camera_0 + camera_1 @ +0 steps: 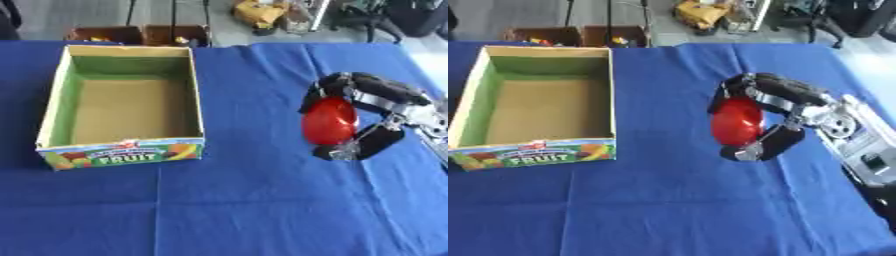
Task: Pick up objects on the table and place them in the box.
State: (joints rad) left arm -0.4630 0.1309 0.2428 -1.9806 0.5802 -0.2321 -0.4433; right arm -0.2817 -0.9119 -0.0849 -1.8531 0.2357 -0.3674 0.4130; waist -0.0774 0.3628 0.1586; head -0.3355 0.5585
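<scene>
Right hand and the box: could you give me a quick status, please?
Right hand shut on red object, right of box. Left hand unseen. Box holds nothing; blue cloth between bare.

Right hand (773, 116): black fingers (785, 87) and thumb, silver metal parts between. Wrist behind hand silver-white, round joint. Forearm behind wrist pale grey, small dark marks.

what stays out of sight

the right hand (776, 117) covers the far side of the red object (737, 121), so its full shape cannot be told. the right arm (433, 122) runs off the picture's right edge. the small print on the box (122, 155) front is blurred apart from "fruit". the brown crates (140, 34) beyond the table (262, 210) hold bits too small to make out.
</scene>
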